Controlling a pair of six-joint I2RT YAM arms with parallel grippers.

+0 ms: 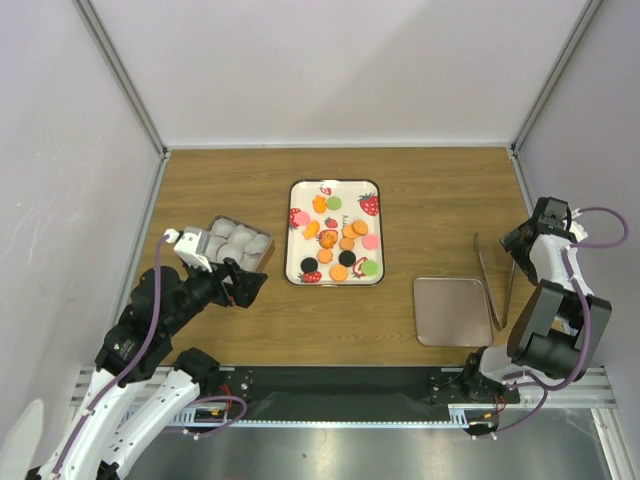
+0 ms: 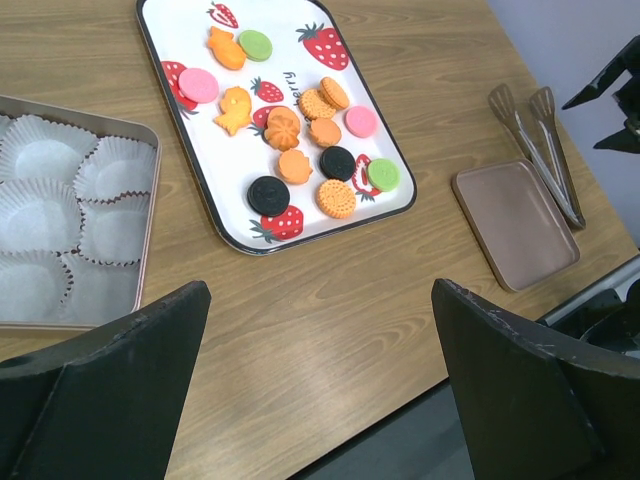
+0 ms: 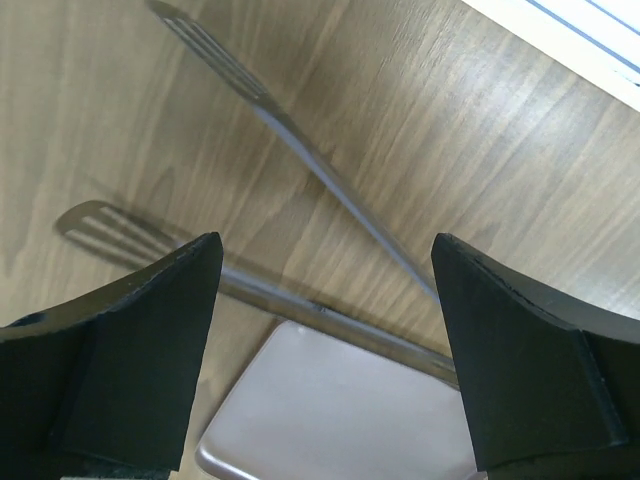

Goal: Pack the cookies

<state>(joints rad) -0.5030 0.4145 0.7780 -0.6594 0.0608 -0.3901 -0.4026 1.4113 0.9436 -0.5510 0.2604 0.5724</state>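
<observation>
Overhead looks down, left wrist obliquely across tray [image 2: 222,150], right wrist close above tongs [image 3: 330,190]

We see a wooden table [image 1: 440,200] with four things lying directly on it. A white tray [image 1: 300,196] printed with strawberries sits about mid-table. To its left, close by, lies a metal tin [image 2: 152,200] lined with white paper cups. To the tray's right and nearer us, a flat pinkish lid [image 1: 452,311] rests on the wood. Metal tongs [image 1: 486,280] lie spread open against the lid's right edge, their slotted tips pointing away from us.
</observation>
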